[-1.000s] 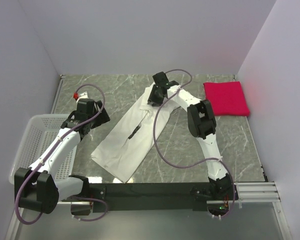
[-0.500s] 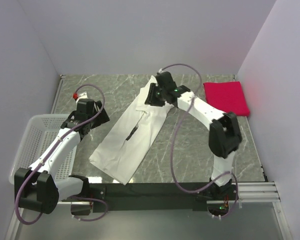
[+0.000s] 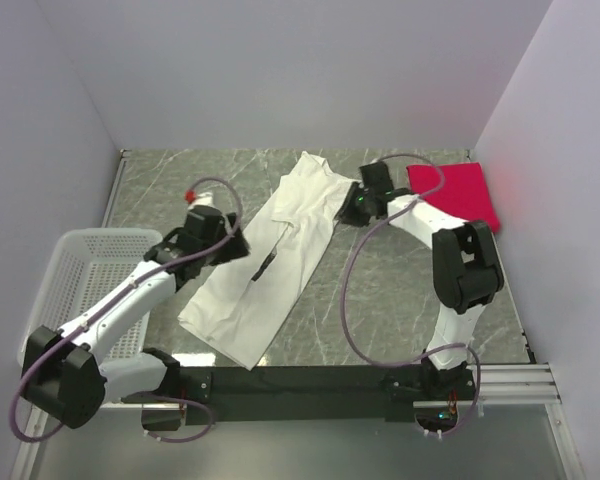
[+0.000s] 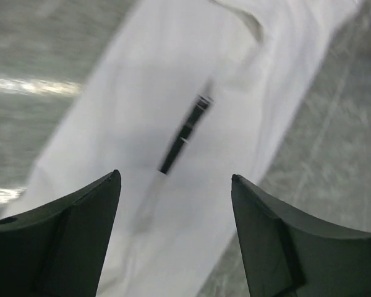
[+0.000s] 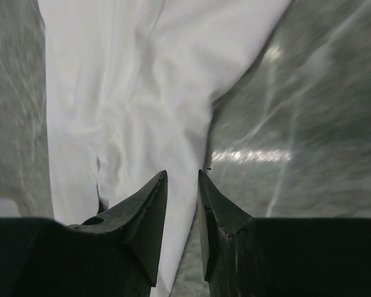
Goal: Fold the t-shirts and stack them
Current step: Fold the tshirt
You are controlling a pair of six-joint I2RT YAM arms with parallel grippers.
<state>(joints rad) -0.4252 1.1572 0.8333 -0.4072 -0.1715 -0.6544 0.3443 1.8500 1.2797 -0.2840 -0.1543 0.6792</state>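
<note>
The white t-shirt (image 3: 270, 270) lies in a long diagonal strip on the marble table, with its small black print (image 3: 268, 263) facing up. It also fills the left wrist view (image 4: 173, 93) and the right wrist view (image 5: 123, 74). The red t-shirt (image 3: 455, 195) lies folded square at the back right. My left gripper (image 3: 238, 245) hovers over the white shirt's left edge, wide open and empty (image 4: 176, 176). My right gripper (image 3: 352, 208) is at the shirt's upper right edge, its jaws a narrow gap apart with nothing between them (image 5: 182, 173).
A white mesh basket (image 3: 75, 270) stands at the left edge, beside the left arm. Walls close in the table on the left, back and right. Bare marble (image 3: 400, 290) lies between the white shirt and the right arm.
My left gripper has swung right from beside the basket to the white shirt's left edge. My right gripper has moved right, off the shirt's top, to its right edge.
</note>
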